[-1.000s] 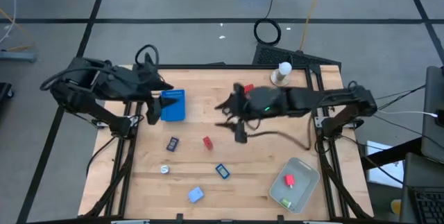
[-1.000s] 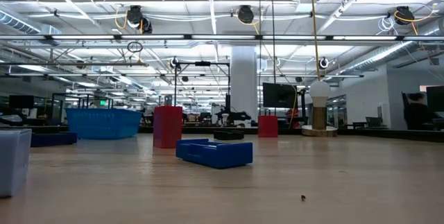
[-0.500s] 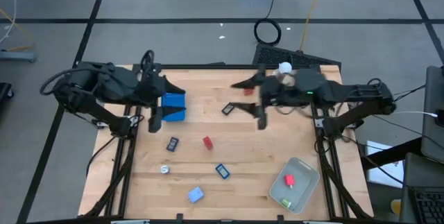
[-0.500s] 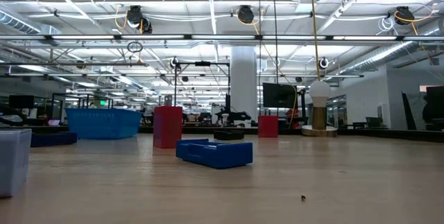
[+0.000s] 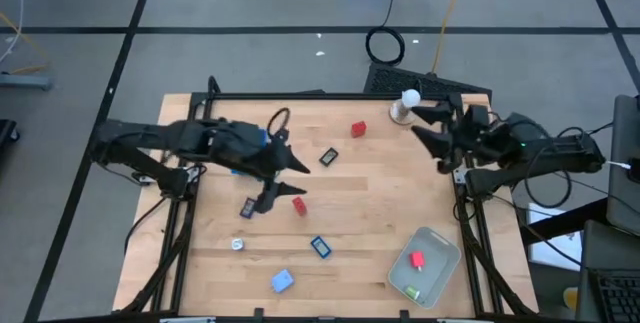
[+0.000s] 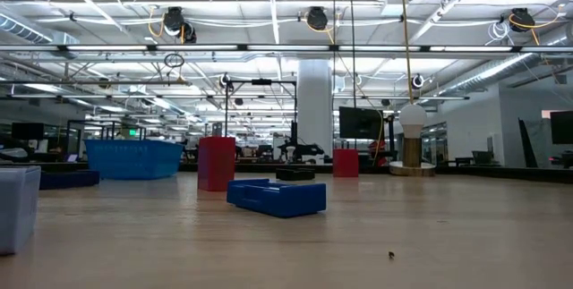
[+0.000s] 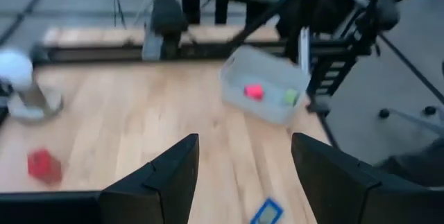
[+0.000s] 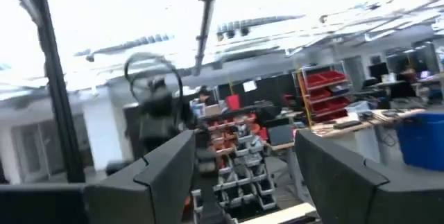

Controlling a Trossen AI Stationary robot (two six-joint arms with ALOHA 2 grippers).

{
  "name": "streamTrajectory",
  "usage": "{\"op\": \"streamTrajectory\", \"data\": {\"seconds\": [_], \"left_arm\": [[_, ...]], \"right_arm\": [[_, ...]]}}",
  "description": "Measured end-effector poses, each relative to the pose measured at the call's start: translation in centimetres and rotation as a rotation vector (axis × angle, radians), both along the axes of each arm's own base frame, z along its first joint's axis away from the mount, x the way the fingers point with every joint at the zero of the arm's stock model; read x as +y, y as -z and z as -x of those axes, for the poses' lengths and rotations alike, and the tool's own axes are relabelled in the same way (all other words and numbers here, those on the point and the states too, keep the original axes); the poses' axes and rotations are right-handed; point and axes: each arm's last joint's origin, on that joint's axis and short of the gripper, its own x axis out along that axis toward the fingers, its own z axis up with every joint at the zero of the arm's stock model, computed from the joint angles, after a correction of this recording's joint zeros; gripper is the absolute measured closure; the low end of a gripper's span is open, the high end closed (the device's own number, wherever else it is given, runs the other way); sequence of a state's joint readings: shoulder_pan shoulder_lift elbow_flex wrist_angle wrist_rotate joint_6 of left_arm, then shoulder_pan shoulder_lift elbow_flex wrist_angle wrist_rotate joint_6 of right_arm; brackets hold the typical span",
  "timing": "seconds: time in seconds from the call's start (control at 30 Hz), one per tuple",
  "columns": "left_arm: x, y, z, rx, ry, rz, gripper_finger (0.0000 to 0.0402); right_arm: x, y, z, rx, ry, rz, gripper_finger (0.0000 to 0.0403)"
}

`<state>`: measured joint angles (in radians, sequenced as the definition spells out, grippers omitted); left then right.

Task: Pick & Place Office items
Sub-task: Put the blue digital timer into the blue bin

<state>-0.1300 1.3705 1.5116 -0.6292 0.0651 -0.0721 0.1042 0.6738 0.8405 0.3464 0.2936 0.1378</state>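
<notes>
Left gripper hangs wide open, empty, over mid-table. A small red block lies just off its tips at five o'clock; a small dark blue device with a grey face sits near at eight. More pieces lie apart: a similar black device, a red cube, a similar blue device, a pale blue bit, a silvery piece. The translucent tray at four o'clock holds one red and one green piece. Right gripper spreads open at the table's right edge, holding nothing.

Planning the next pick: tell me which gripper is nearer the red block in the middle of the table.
Left. The left gripper hovers right beside the red block; the right gripper is far off by the table's right edge.
</notes>
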Motion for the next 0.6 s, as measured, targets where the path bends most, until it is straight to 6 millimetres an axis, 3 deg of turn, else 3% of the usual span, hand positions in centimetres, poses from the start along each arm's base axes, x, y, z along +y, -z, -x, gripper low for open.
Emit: {"op": "streamTrajectory", "data": {"seconds": [0.17, 0.6], "left_arm": [[1.0, 4.0, -1.2, 0.185, 0.011, -0.021, 0.0172], [0.7, 6.5, -4.2, 0.233, 0.278, -0.151, 0.0172]], "right_arm": [[-0.2, 0.9, 1.7, -0.031, -0.010, -0.052, 0.0161], [-0.4, 1.9, 1.4, 0.063, 0.033, -0.115, 0.0161]]}}
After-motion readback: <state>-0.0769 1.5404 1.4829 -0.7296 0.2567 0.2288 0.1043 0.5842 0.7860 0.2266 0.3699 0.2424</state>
